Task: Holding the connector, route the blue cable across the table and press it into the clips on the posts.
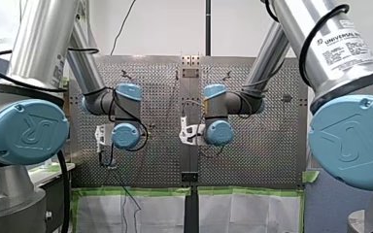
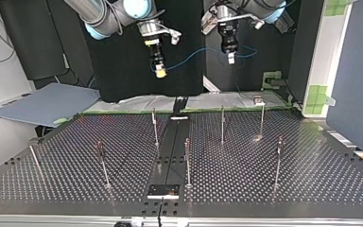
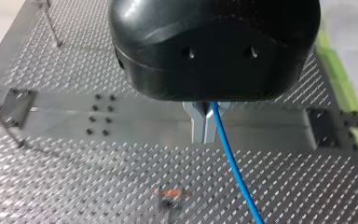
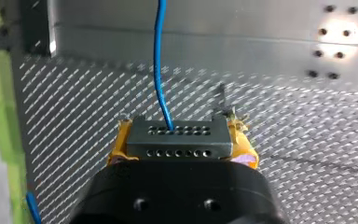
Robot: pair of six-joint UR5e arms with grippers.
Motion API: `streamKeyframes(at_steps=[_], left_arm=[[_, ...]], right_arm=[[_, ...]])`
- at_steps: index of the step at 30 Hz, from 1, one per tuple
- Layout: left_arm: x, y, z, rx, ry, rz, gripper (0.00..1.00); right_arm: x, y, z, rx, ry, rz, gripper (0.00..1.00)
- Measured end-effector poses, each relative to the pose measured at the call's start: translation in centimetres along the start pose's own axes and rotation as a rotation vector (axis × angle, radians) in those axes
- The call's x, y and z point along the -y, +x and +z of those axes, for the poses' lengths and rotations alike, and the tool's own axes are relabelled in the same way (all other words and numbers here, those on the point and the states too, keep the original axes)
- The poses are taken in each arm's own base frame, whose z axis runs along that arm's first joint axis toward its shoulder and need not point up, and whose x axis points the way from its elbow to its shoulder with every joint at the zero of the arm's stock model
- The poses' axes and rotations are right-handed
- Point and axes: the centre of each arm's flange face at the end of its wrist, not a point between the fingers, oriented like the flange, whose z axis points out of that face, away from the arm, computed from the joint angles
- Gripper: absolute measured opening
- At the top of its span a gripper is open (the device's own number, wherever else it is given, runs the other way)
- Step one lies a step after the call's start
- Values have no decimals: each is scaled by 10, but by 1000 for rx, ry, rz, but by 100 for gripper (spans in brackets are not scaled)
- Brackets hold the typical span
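Blue cable (image 4: 157, 56) leaves the connector (image 4: 177, 133), which is clamped between the yellow pads (image 4: 118, 144) of my right gripper (image 4: 179, 147), and runs straight ahead of that gripper above the perforated table (image 4: 284, 140). My left gripper (image 3: 204, 135) has its metal fingers (image 3: 196, 126) pressed together on the same cable, which comes out between them and trails away past the fingertips. From across the table, both grippers hang side by side, well above the surface. The cable spans the gap between them, with a small loop just beside my left gripper. The posts (image 2: 222, 125) stand upright on the table below both grippers, well apart from the cable.
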Motion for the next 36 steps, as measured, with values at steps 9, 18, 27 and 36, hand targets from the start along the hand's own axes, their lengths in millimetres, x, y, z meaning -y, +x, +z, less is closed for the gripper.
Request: streamKeyframes(at_steps=[9,18,27,36], left_arm=[[2,-42,19,53,-89,-30,0],[0,-81,28,88,-140,-47,0],[-6,-114,34,137,-148,-95,0],[-10,-143,48,198,-141,-145,0]], right_arm=[[11,59,12,-80,66,33,0],[23,115,24,-183,123,53,0],[44,117,44,-190,159,64,0],[71,127,53,-183,197,69,0]])
